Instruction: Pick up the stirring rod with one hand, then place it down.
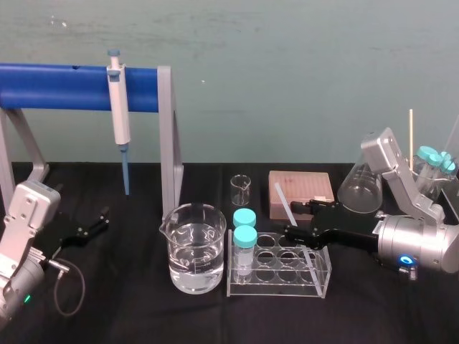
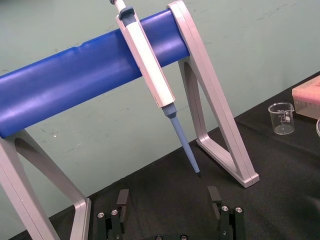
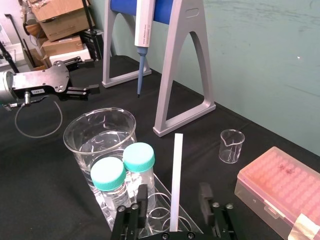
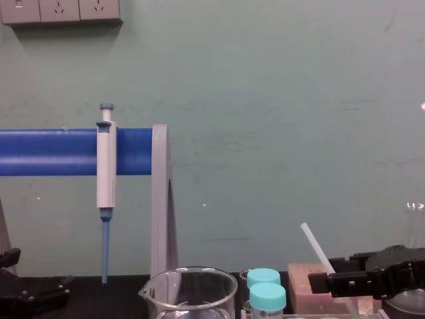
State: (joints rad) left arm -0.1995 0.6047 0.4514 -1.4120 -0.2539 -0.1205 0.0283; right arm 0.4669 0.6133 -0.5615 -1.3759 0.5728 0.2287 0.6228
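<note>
The stirring rod [image 1: 282, 203] is a thin translucent-white stick that leans tilted, its lower end down in the clear tube rack [image 1: 315, 281]. My right gripper [image 1: 295, 221] reaches in from the right and straddles the rod low down. In the right wrist view the rod [image 3: 175, 170] rises between the black fingers [image 3: 142, 197], with a gap on each side, so the right gripper [image 3: 174, 200] is open. From the chest view the rod [image 4: 315, 244] slants up above that gripper [image 4: 332, 282]. At the far left my left gripper [image 1: 90, 226] rests open on the black cloth.
A water-filled beaker [image 1: 192, 247] and two teal-capped vials [image 1: 244, 240] stand just left of the rod. Behind are a small beaker [image 1: 241, 190], a pink tip box [image 1: 315, 188] and a flask [image 1: 361, 188]. A white-and-blue pipette [image 1: 118, 107] hangs on the blue-barred stand [image 1: 167, 136].
</note>
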